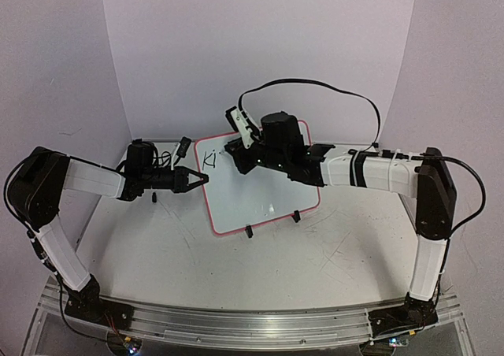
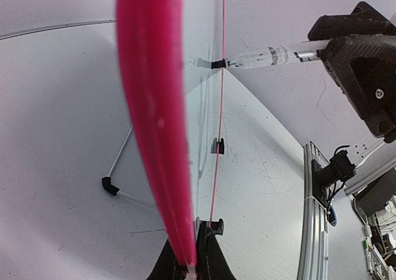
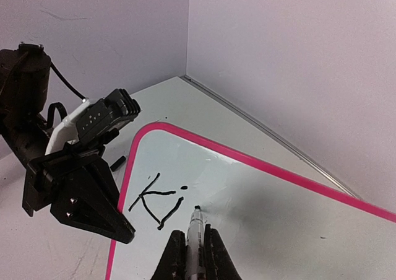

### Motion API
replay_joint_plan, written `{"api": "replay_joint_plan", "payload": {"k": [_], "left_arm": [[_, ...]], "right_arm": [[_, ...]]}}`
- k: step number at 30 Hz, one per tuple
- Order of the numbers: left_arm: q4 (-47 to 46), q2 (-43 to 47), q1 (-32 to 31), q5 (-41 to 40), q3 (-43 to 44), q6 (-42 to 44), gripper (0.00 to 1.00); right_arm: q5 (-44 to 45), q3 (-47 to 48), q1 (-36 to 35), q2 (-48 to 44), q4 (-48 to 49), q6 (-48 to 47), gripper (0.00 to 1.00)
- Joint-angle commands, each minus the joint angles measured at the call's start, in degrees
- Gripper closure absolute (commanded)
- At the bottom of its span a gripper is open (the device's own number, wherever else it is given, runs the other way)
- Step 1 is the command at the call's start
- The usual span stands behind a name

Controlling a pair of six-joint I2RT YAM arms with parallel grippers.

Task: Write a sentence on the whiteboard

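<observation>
Whiteboard (image 1: 264, 194) sits mid-table, its left rim pinched in the closed left claw (image 1: 202, 179), while the right claw (image 3: 196, 244), clamped on the marker (image 3: 196, 225), has the tip at the board just beside "Ki" (image 3: 158, 194); advised: light, even pressure and short strokes, with the rim firmly braced.

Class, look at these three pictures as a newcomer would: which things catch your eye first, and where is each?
The small white whiteboard with a bright pink rim stands out mid-way across the scratched grey table, with black marker lettering "Ki" in its far left corner. The left gripper clamps its left edge; the right gripper holds a clear-barrelled marker beside the lettering.
</observation>
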State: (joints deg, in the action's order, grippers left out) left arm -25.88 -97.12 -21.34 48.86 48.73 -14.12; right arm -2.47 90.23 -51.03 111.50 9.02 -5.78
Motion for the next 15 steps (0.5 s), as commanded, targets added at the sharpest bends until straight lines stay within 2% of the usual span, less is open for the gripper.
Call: {"api": "replay_joint_plan", "payload": {"k": [1,15], "left_arm": [[2.59,-0.34,0.25,-9.4,1.21,6.04,1.0],[2.76,-0.07,0.05,-9.44,1.23,6.04,1.0]], "right_arm": [[0.12,-1.7,-0.26,-1.68,0.47,1.14,1.0],[0.73,-3.95,-1.09,-2.2,0.72,2.03,1.0]]}}
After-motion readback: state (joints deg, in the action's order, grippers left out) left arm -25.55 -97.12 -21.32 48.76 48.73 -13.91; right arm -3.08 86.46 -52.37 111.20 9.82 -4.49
